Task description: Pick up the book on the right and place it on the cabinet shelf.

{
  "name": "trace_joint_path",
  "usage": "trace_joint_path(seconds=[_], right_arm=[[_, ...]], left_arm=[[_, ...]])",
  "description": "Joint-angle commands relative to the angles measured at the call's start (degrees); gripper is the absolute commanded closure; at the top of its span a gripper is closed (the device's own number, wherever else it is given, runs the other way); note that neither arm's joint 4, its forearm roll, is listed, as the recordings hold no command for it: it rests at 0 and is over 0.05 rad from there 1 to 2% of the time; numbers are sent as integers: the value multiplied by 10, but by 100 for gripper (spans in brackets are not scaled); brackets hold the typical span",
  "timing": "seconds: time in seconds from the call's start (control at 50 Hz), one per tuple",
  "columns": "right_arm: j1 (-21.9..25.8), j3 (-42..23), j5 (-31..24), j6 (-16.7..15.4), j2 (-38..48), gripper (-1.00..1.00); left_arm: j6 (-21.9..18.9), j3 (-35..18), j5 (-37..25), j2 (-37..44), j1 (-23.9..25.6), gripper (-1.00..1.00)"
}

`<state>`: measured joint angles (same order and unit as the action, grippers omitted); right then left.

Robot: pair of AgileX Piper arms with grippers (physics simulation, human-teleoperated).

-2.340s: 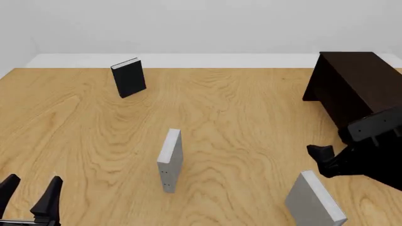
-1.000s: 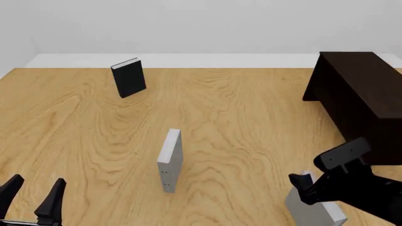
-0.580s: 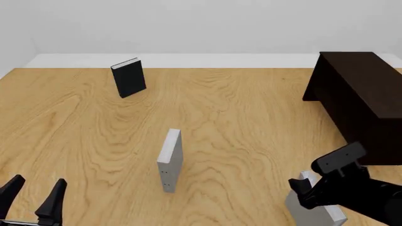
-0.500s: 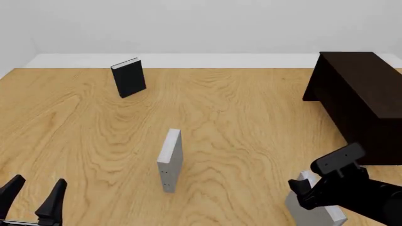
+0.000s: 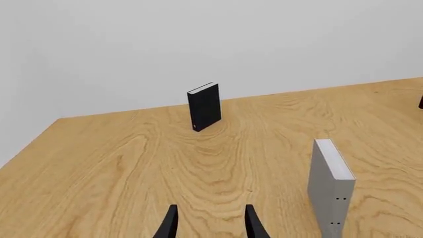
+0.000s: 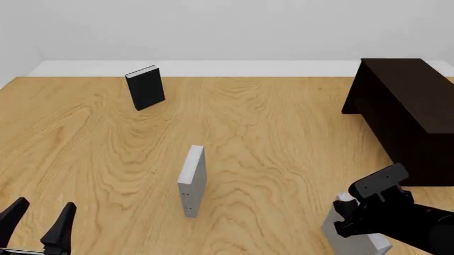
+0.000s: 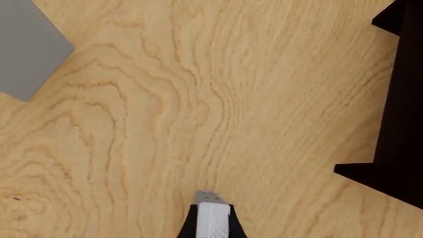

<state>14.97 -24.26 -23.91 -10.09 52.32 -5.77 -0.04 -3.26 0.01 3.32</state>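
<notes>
While right gripper [image 7: 210, 218] pinches book [image 6: 347, 239] top edge, lift straight, avoid tilt; left gripper [image 6: 39, 226] idles, jaws wide.

Bright, even, sharp, shadowless renders

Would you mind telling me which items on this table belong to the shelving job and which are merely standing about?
Belongs to the job:
- plain grey book, front right, with the right gripper at its top edge
- dark cabinet, far right

Merely standing about:
- black book, upright at the far left
- grey book with spine dots, upright mid-table
- left gripper, jaws open, idle
</notes>
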Motion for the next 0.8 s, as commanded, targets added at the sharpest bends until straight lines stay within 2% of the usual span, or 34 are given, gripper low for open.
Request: trace_joint_path(seconds=[0.02, 0.28, 0.4, 0.44, 0.8], right_arm=[[-3, -3, -3, -1, -2, 100], [-14, -35, -25, -11, -14, 100], [-4, -51, -41, -11, -16, 100], [-16, -62, -40, -20, -18, 100], [-8, -136, -65, -53, -15, 100]], left_arm=[[-1, 0, -2, 0, 2, -100], [2, 0, -5, 0, 4, -100], [3, 0, -7, 0, 2, -100], [3, 0, -8, 0, 1, -100], [1, 0, 1, 0, 3, -100]])
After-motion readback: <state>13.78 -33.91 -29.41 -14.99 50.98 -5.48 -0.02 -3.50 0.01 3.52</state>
